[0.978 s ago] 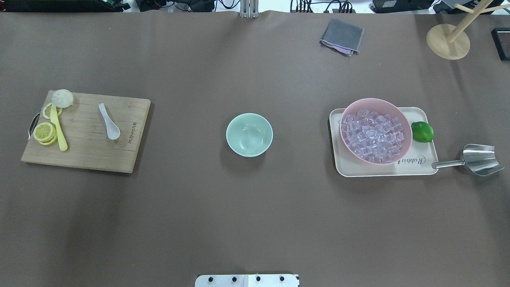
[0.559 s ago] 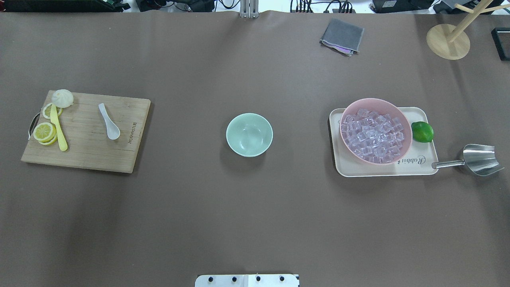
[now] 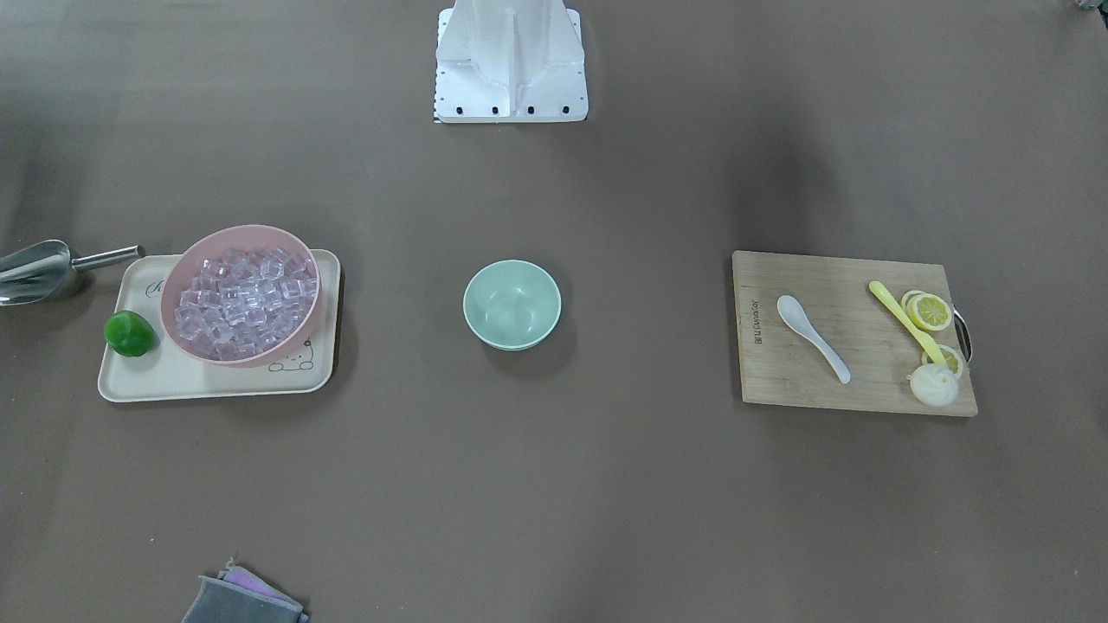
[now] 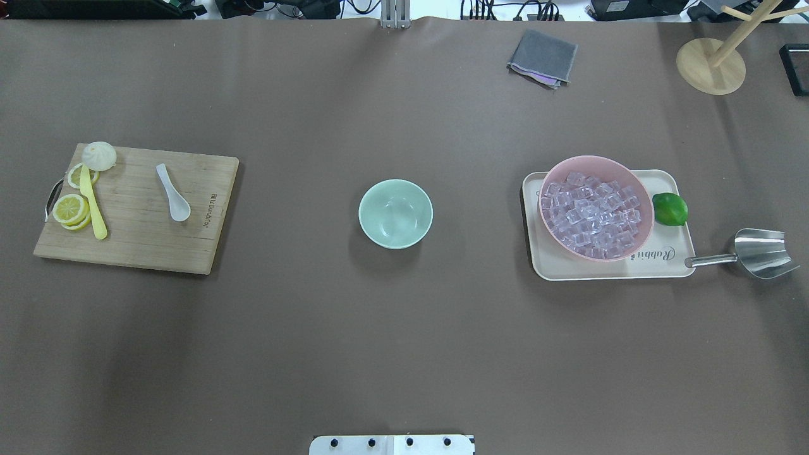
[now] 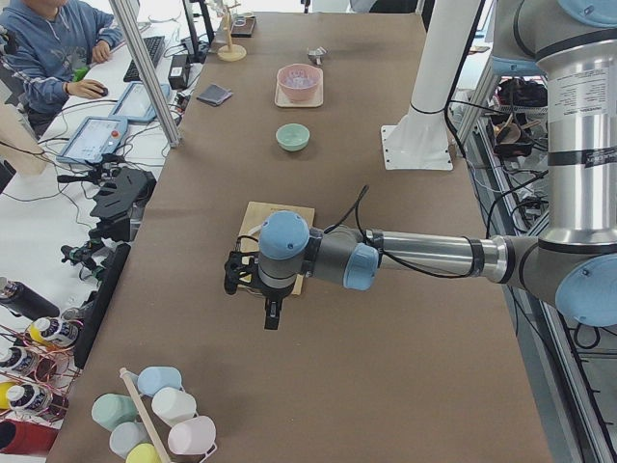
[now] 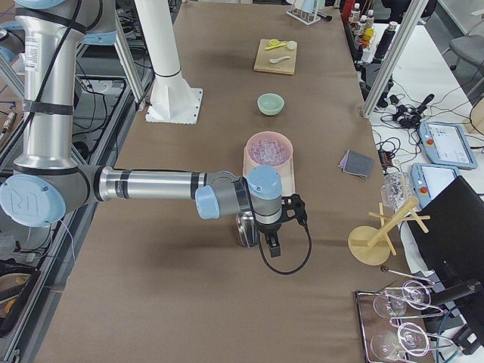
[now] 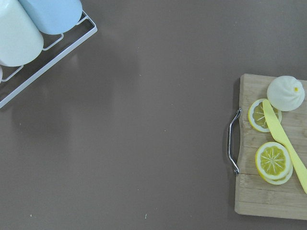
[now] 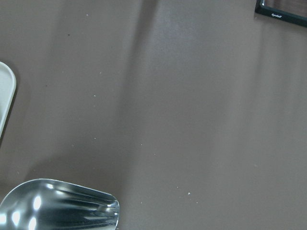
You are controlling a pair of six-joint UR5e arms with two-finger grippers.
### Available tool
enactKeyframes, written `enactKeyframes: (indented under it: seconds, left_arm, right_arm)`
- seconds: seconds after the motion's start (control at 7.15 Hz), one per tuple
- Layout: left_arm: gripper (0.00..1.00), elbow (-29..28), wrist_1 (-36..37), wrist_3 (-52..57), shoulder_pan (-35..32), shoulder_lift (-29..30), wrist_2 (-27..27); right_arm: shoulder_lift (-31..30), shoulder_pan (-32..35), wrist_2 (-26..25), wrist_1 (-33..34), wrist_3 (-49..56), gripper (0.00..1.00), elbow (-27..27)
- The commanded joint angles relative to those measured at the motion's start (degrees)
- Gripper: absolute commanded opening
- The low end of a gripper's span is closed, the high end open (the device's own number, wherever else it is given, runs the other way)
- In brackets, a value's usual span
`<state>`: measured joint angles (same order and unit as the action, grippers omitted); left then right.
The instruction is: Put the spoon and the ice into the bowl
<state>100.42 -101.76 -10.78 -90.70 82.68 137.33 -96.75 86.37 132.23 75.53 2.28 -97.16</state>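
Note:
The white spoon lies on a wooden cutting board at the left; it also shows in the front view. The mint-green bowl stands empty in the middle of the table. Several clear ice cubes fill a pink bowl at the right. My left gripper shows only in the exterior left view, beyond the board's outer end; I cannot tell its state. My right gripper shows only in the exterior right view, over the steel scoop; I cannot tell its state.
The pink bowl and a lime sit on a cream tray; the steel scoop lies beside it. Lemon slices, a yellow utensil and a white bun share the board. A grey cloth lies at the far edge.

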Motion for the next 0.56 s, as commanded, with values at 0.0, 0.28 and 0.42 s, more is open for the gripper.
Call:
enactKeyframes:
  seconds: [0.0, 0.28, 0.42]
  left_arm:
    - [0.98, -0.7, -3.1, -1.2, 0.0, 0.2, 0.0]
    - [0.98, -1.5, -7.4, -1.5, 0.1, -0.2, 0.0]
    - [0.98, -1.6, -8.2, -1.2, 0.1, -0.2, 0.0]
  right_arm:
    - [-0.4, -0.1, 1.5, -4.7, -0.3, 1.0, 0.2]
    - [1.6, -0.2, 2.8, -6.6, -0.4, 1.0, 0.7]
    - [2.6, -0.3, 5.0, -6.8, -0.5, 1.0, 0.5]
